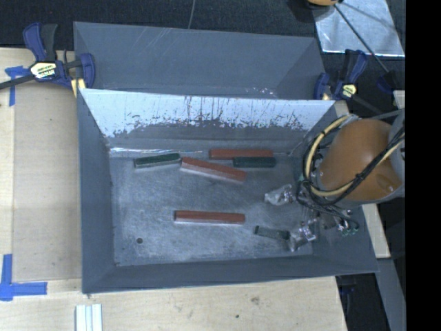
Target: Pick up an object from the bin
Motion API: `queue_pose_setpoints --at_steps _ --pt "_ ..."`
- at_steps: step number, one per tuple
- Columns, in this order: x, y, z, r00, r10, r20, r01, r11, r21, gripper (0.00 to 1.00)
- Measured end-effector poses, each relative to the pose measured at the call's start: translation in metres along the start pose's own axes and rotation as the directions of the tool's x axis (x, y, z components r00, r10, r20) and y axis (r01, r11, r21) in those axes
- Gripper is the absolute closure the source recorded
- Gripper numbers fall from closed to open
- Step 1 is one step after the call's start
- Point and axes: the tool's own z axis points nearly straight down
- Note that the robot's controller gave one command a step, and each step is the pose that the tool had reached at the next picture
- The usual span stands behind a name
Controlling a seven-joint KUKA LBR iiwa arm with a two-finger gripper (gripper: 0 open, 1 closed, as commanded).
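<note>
My gripper (290, 218) is low in the bin's right end, open, with one metal fingertip (279, 197) toward the back and the other toward the front. Nothing shows between the fingers. A small dark bar (271, 233) lies on the floor just left of the front fingertip, close to it or touching it. A red-brown bar (209, 217) lies flat further left, apart from the gripper. Near the back wall a dark green bar (253, 162) rests against a red bar (241, 154).
Another red-brown bar (213, 169) lies slanted at mid-back, and a dark green bar (157, 161) is at the back left. The arm's orange cover and cables hang over the bin's right wall. The front left corner of the floor is bare.
</note>
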Motion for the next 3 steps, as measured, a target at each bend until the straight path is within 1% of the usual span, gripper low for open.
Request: queue_pose_setpoints --at_steps 1,2,3 --pt "0.003 0.001 0.004 1.0 -0.001 -0.008 0.001 1.0 -0.003 1.0" --pt "0.003 0.001 0.004 1.0 -0.001 -0.007 0.001 1.0 -0.003 1.0" --pt "-0.004 -0.007 -0.202 0.998 -0.057 -0.028 0.057 0.998 -0.011 1.0"
